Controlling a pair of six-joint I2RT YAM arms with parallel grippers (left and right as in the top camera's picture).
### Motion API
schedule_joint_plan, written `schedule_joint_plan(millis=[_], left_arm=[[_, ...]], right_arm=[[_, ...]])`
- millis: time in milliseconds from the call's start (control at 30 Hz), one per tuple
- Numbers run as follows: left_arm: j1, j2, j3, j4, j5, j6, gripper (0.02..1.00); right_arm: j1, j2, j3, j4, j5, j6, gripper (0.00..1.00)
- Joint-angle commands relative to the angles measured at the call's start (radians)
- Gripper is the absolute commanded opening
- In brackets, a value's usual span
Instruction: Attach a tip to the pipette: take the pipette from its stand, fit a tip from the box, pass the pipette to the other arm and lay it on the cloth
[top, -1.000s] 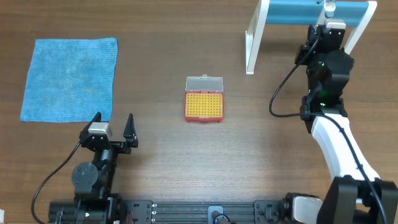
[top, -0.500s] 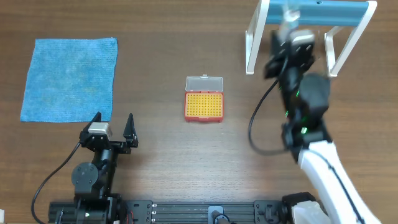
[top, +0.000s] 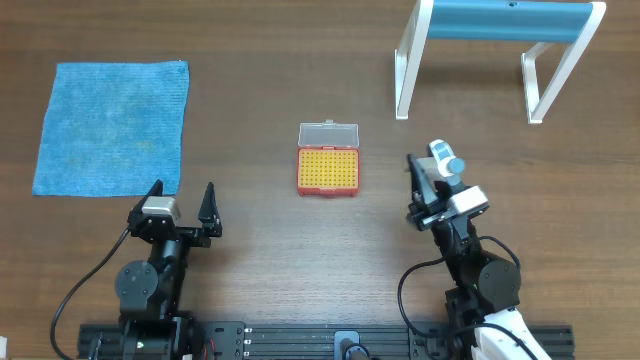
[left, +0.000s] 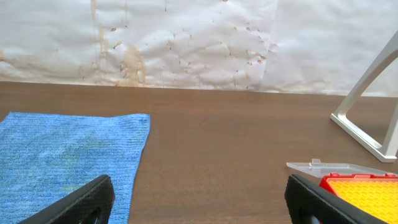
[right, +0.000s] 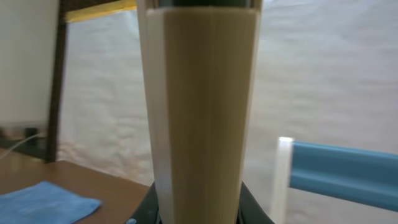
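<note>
my right gripper (top: 432, 185) was clamped on the pipette (top: 443, 160), well apart from the stand (top: 505, 18) and right of the tip box (top: 328, 170). my left gripper (top: 183, 190) sat spread wide and empty near the cloth (top: 112, 128). risk, as i judged it: a shaft skewed in my grip would miss a tip's bore, jamming or scattering tips.
</note>
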Motion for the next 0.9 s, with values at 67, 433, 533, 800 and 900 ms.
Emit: schedule_joint_plan(millis=[67,433,533,800,900], left_arm=[[-0.004,-0.006,-0.001,-0.006,0.015,0.013,0.89],[-0.004,-0.006,-0.001,-0.006,0.015,0.013,0.888],[-0.004,-0.006,-0.001,-0.006,0.015,0.013,0.888],[-0.004,-0.006,-0.001,-0.006,0.015,0.013,0.888],[-0.004,-0.006,-0.001,-0.006,0.015,0.013,0.888]], right_arm=[[0.074,0.145,0.021,0.029,-0.109,0.071,0.075],[0.224,0.673,0.284,0.286,-0.108,0.071,0.075],[0.234,0.756,0.34,0.289,-0.109,0.071,0.075],[0.238,0.832,0.394,0.264,-0.111,0.071,0.075],[0.238,0.857,0.394,0.257,-0.111,0.071,0.077]])
